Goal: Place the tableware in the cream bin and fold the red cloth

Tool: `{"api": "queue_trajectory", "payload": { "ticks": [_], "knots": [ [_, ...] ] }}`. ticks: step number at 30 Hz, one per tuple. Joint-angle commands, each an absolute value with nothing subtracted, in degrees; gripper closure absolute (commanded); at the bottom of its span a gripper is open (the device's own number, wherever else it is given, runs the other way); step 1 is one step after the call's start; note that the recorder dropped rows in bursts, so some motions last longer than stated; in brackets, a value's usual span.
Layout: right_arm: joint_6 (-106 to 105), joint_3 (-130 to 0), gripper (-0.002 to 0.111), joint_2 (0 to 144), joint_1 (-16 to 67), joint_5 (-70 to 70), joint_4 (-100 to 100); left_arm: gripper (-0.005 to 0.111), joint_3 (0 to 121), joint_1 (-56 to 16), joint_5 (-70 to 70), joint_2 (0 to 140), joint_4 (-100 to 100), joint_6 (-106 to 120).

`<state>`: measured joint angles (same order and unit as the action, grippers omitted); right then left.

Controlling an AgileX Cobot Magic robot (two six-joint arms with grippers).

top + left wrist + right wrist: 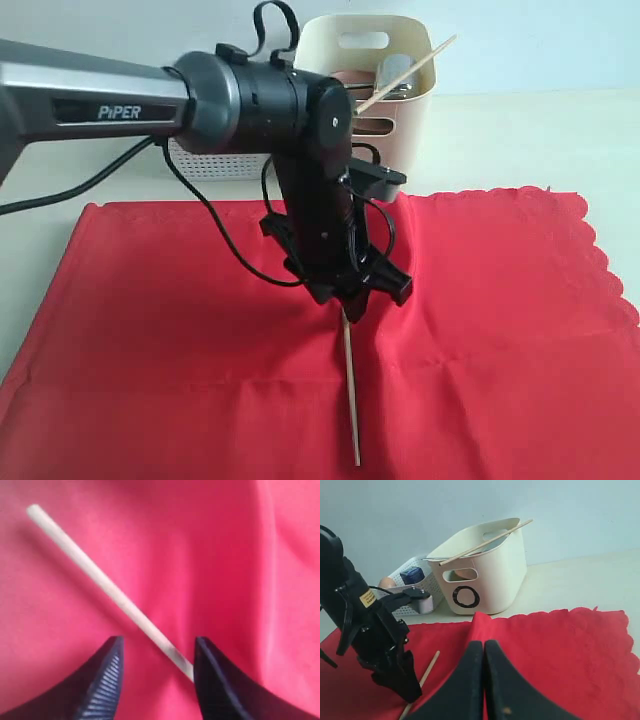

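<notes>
Now, one chopstick (351,400) lies on the red cloth (180,330) between the left gripper (158,640)'s parted jaws, a second chopstick (412,63) in the cream bin (415,125); right gripper (484,644)'s jaws together.

Long thin wooden chopstick (351,400) lies on the red fabric cloth (500,330). Tall cream plastic bin (415,120) behind cloth, second chopstick (420,62) inside; white perforated basket (210,165) at its left.

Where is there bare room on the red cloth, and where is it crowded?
Free: the red cloth either side of the lying chopstick, out to its edges. Crowded: the middle, under the left gripper, and behind the cloth by the cream bin and white perforated basket.
</notes>
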<state>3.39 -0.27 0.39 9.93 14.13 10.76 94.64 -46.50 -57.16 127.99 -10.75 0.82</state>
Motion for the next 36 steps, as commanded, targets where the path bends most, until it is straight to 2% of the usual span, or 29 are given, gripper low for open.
{"api": "queue_trajectory", "payload": {
  "ticks": [1, 5, 7, 12, 17, 24, 28, 36],
  "knots": [
    [3.04, 0.00, 0.108, 0.00, 9.92, 13.70, 10.60, 0.062, 94.62, -46.91, -55.74, 129.33, -11.03, -0.33],
    [3.04, 0.00, 0.108, 0.00, 9.92, 13.70, 10.60, 0.063, 94.62, -46.91, -54.42, 130.32, -10.76, -0.58],
    [3.04, 0.00, 0.108, 0.00, 9.92, 13.70, 10.60, 0.068, 94.62, -46.91, -54.41, 130.46, -10.98, -0.58],
    [3.04, 0.00, 0.108, 0.00, 9.92, 13.70, 10.60, 0.106, 94.62, -46.91, -57.10, 129.16, -10.98, 0.34],
    [3.04, 0.00, 0.108, 0.00, 9.92, 13.70, 10.60, 0.106, 97.41, -46.53, -63.13, 125.12, -11.27, 1.61],
    [3.04, 0.00, 0.108, 0.00, 9.92, 13.70, 10.60, 0.106, 109.11, -42.56, -64.95, 116.42, -10.55, 3.01],
    [3.04, 0.00, 0.108, 0.00, 9.92, 13.70, 10.60, 0.107, 114.61, -38.79, -53.31, 114.67, -10.55, 5.13],
    [3.04, 0.00, 0.108, 0.00, 9.92, 13.70, 10.60, 0.107, 115.29, -33.24, -12.77, 121.37, -11.84, 5.65]
  ]
}}
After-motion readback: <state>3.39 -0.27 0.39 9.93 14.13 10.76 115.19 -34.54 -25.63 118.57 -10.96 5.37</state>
